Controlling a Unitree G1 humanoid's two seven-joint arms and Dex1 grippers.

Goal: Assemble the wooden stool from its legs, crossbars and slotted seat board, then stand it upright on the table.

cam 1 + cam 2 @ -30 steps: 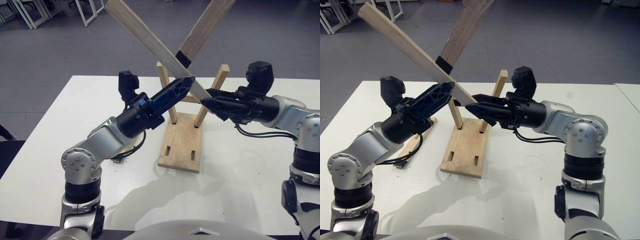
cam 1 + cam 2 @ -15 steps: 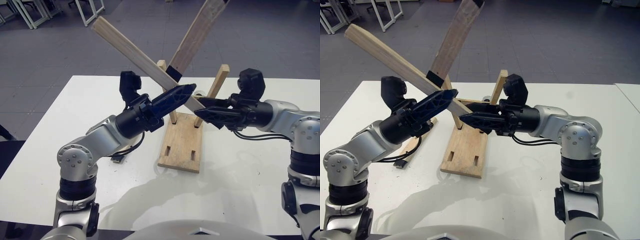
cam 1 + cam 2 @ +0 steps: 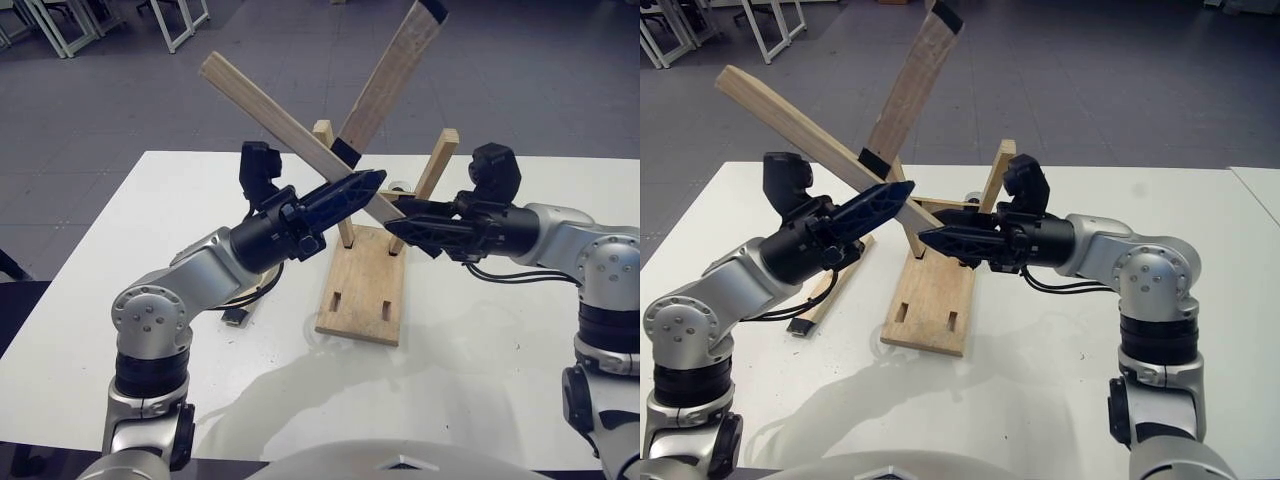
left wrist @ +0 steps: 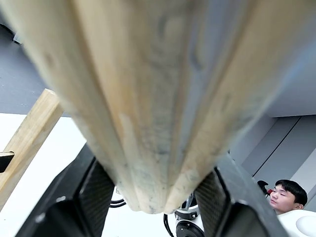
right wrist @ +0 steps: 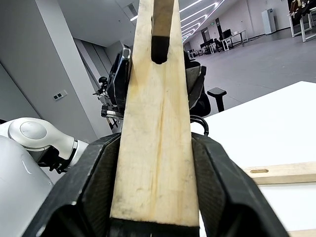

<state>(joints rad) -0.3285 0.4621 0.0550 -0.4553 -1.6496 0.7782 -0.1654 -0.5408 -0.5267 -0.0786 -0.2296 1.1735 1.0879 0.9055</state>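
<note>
At the left, our left gripper (image 3: 368, 184) is closed on the pale plank, just below the lower end of the banded plank (image 3: 395, 65), which rises up and to the right. It crosses the pale plank (image 3: 270, 110), which slants up to the left. Below the crossing, the seat board (image 3: 360, 290) lies flat, with two legs (image 3: 326, 150) standing in its far end and its near slots unfilled. At the right, our right gripper (image 3: 410, 214) is clamped on the pale plank's lower end. We judge the planks stiff and light, but held low their long free ends will swing, so we would keep our hold near the end to be slotted. The smooth white tabletop (image 3: 480, 340) may let the board slide. Beyond it are grey floor and white table frames (image 3: 60, 25).
</note>
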